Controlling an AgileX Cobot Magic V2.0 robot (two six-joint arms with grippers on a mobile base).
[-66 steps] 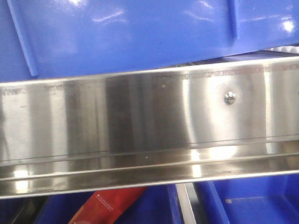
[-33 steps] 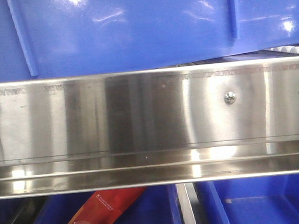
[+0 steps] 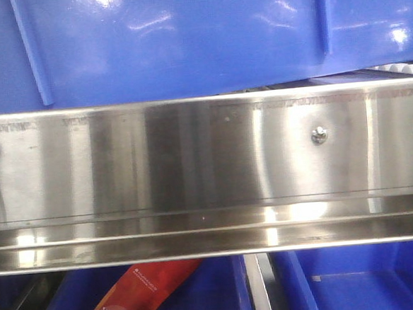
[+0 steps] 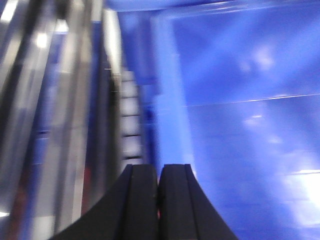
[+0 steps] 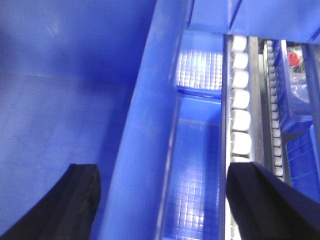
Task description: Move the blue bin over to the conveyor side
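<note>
- Conveyor (image 3: pixel 193 163): its brushed steel side runs across the whole front view; two round-head screws (image 3: pixel 319 134) sit toward the right end; a row of pale rollers (image 5: pixel 240 100) shows in the right wrist view.
- Blue bin (image 3: pixel 184 43): glossy wall with raised ribs fills the top of the front view; it stands on the conveyor, directly behind the steel side, with its lower edge just above the top of that side.
- Left jaws: clenched; the two black fingers (image 4: pixel 142 200) are pressed flat together with nothing visible between them; they are outside the bin, with blue wall on one side and steel on the other; the picture is blurred, so contact with the bin cannot be told.
- Right jaws: released; the fingers (image 5: pixel 80 200) are spread wide; the bin's thick rim (image 5: pixel 145 150) passes between them, one finger over the bin's inside and the other over the rollers; no grip on the rim.
- Below the conveyor: smaller blue crates (image 3: pixel 357 279); a red packet (image 3: pixel 142 298) with printed characters lies in the left one.
</note>
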